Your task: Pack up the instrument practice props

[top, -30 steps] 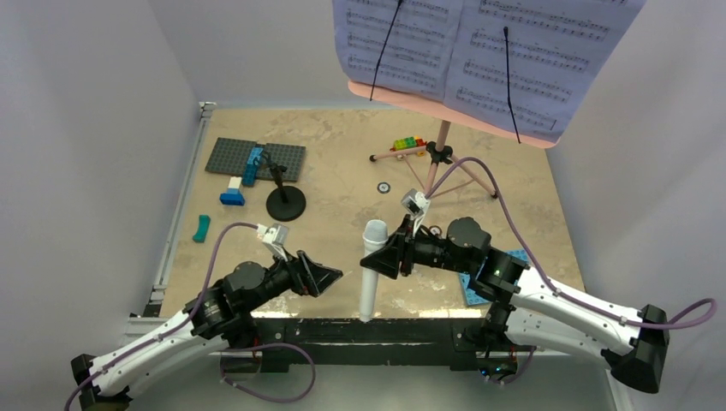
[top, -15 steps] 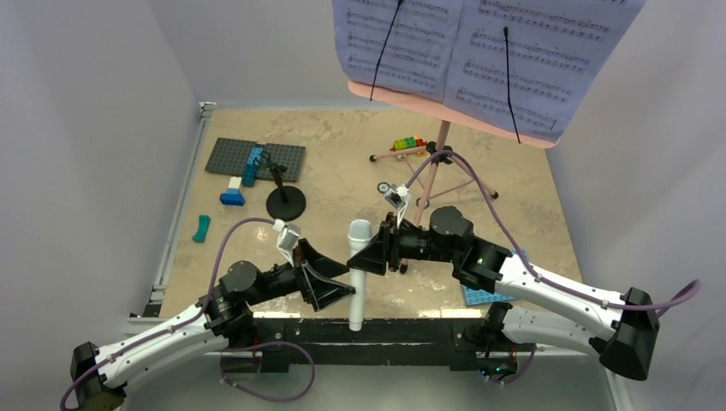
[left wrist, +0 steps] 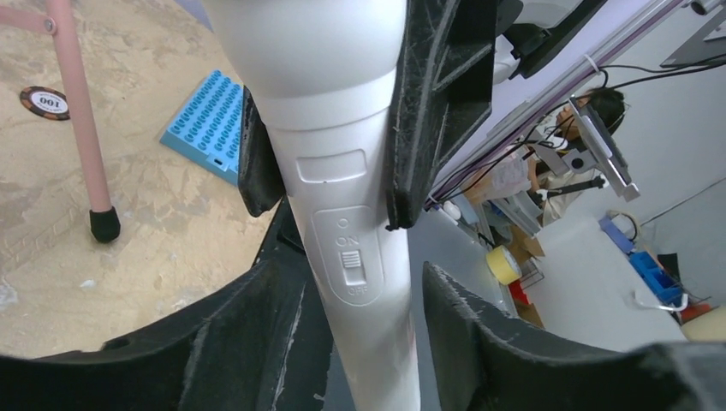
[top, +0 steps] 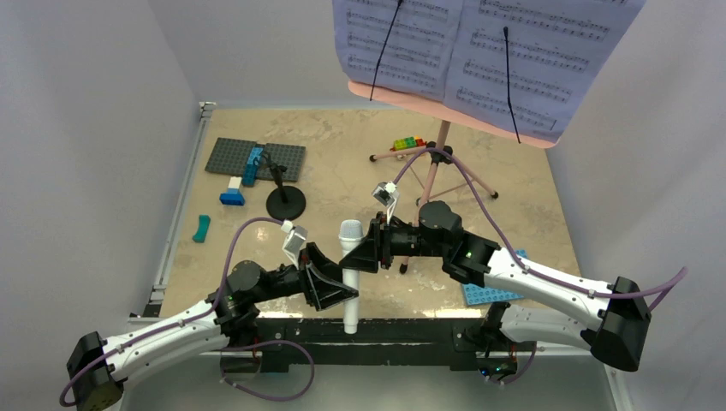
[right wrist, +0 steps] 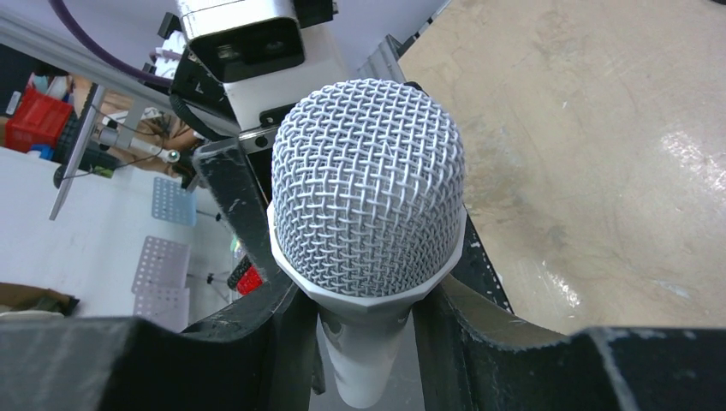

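Overhead view: both my arms meet at lower centre of the frame, over the near edge of the worktop. Between them is the microphone, lifted clear of the surface. Its long axis runs up and down the frame, with the mesh head at the upper end and the tail pointing at the bottom edge.

My right pincer reaches in from the right and is clamped on the microphone just under the head. In the right wrist view the round mesh head sits directly above those two black fingers.

My left pincer comes in from the left, lower down the handle. In the left wrist view its fingers stand apart on either side of the handle. A thin sliver of gap shows on the right side, so I judge it is not gripping yet. The handle lies between the fingers, nearer the right-hand one, and in line with the view. Squeezing shut looks like all the handover needs.

The microphone is pale grey-white, smooth and tapering, with a small ON/OFF slide switch facing my left wrist camera.

Further up the frame are the thin black round-based mic stand at left and the pink music stand at right. The stand carries lavender sheet-music pages at the top edge.
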Tool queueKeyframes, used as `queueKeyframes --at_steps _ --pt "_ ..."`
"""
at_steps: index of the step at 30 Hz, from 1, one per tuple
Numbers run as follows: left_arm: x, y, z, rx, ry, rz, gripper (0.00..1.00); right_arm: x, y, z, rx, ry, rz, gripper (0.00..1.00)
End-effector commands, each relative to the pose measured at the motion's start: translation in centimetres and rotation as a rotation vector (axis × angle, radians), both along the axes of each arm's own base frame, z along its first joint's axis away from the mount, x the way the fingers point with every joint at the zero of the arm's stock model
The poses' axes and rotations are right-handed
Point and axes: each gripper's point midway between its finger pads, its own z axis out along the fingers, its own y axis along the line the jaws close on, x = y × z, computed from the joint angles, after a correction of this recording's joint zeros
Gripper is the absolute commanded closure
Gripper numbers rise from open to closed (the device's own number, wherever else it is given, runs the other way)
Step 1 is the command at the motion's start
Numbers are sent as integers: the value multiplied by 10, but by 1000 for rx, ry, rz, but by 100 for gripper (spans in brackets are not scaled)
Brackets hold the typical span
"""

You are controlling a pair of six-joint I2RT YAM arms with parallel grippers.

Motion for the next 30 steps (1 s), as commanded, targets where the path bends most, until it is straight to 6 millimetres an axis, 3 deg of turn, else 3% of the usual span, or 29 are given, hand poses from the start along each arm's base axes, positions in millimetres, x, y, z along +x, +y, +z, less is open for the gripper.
queueKeyframes --at_steps 1,4,7,8,10,11,12,15,18,19,21,24,30 --pt "-6 -1 12 -50 -57 -36 40 -2 6 42 113 -43 35 100" --pt "-6 -2 12 -52 -59 -37 57 -3 6 41 112 -46 37 100" --pt "-6 -1 13 -56 -60 -36 80 -4 4 41 111 -52 37 100" --pt "-6 -1 12 -54 -58 -32 88 -4 3 41 110 -52 38 91" --pt "-3 0 9 -40 -49 -13 100 -6 0 39 101 -61 40 52" --pt "0 1 7 -31 -40 3 100 -6 -2 39 95 -67 34 31" --pt "3 2 4 -21 -30 24 100 -6 -6 39 88 -78 26 20" --pt "17 11 -6 31 20 129 100 -3 -20 35 39 -113 -32 14" --pt "43 32 -27 139 126 328 100 5 -44 25 -40 -156 -129 12" --pt "52 48 -50 232 202 428 100 7 -52 21 -60 -171 -155 11" --pt "74 86 -72 319 320 671 100 11 -67 12 -100 -192 -212 9" --pt "81 133 -99 383 491 920 100 14 -83 -2 -143 -207 -271 8" --pt "81 181 -126 372 715 1203 100 13 -91 -23 -180 -195 -286 5"
